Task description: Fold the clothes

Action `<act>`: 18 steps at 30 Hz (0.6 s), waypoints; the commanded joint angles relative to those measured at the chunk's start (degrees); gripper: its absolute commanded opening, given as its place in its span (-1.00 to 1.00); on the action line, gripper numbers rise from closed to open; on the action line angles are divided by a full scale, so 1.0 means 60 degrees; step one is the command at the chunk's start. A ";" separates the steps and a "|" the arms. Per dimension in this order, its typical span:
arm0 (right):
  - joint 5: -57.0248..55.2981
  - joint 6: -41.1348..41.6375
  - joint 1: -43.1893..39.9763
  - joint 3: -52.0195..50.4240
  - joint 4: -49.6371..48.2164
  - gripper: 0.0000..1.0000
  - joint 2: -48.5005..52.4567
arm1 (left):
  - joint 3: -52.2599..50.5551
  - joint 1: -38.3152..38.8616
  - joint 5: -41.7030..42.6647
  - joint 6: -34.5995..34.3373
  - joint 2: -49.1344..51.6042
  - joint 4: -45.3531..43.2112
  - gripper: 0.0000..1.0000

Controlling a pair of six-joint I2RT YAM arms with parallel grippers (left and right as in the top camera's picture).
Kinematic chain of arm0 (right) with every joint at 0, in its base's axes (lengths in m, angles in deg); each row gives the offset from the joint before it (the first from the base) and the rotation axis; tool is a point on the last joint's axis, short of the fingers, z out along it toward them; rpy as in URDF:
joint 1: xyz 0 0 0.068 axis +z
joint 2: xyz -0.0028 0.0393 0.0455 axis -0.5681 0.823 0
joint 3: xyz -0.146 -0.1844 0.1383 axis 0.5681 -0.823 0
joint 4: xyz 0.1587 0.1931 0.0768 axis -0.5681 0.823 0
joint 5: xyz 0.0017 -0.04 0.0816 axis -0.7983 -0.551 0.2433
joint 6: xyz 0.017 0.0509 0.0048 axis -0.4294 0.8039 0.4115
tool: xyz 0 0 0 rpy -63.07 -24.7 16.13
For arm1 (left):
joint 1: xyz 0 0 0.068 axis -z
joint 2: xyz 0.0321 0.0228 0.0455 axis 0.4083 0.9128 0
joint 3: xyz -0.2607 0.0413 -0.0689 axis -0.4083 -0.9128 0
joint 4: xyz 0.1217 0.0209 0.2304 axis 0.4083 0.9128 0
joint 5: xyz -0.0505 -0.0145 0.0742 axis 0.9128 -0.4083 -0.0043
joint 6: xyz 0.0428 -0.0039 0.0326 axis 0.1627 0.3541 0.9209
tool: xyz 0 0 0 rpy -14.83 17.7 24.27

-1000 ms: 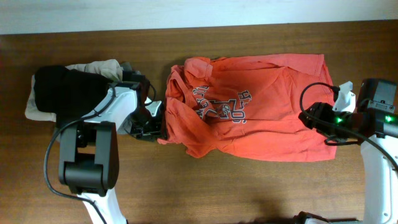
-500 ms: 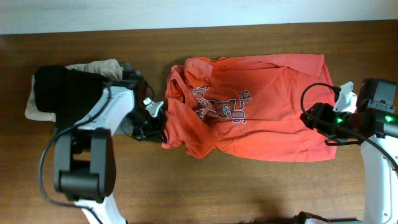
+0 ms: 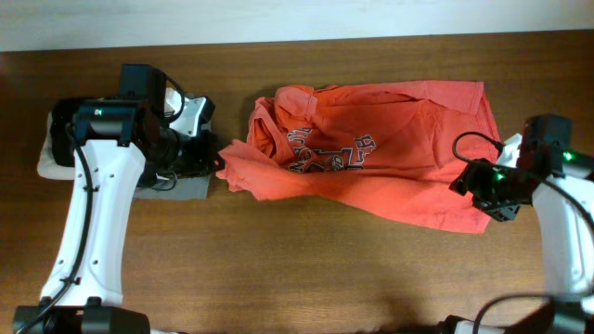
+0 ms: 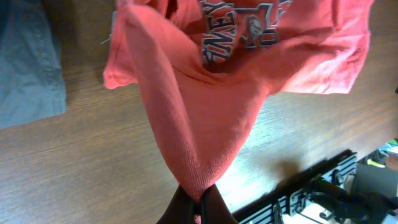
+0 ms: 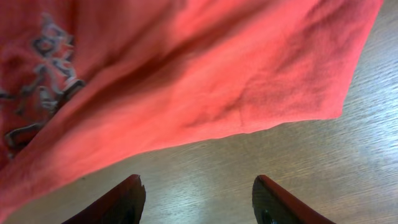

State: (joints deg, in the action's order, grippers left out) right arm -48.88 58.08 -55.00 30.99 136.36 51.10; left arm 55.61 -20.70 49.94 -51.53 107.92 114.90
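Surface: brown wooden table [image 3: 306, 278]
Left gripper [image 4: 198, 206]: clamped on red-orange cotton T-shirt [image 3: 399, 158]
Right gripper [image 5: 202, 198]: spread, empty
Risk: T-shirt skewed by one-sided pull

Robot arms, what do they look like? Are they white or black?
Both! The left arm and right arm have long white tubes with chunky black joints. Thin black cables loop alongside them. A little green light glows on the right one, and its fingers look dark.
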 commanded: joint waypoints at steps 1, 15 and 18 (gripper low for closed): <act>-0.0204 0.0288 -0.0062 0.0124 0.0058 0.22 0.0710 | -0.0007 -0.0026 -0.0324 0.0084 0.0066 0.0000 -0.99; 0.0324 0.0295 -0.1279 -0.0153 0.0295 0.49 0.1494 | -0.0007 -0.0026 -0.0328 0.0076 0.0066 -0.0525 -0.99; 0.0328 0.0288 -0.2357 -0.0452 0.0313 0.50 0.1603 | -0.0007 -0.0026 -0.0324 0.0076 0.0066 -0.0579 -0.99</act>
State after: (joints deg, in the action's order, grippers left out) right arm -46.85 59.11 -62.80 30.44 137.93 59.63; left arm 55.57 -20.70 48.34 -51.53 108.03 111.84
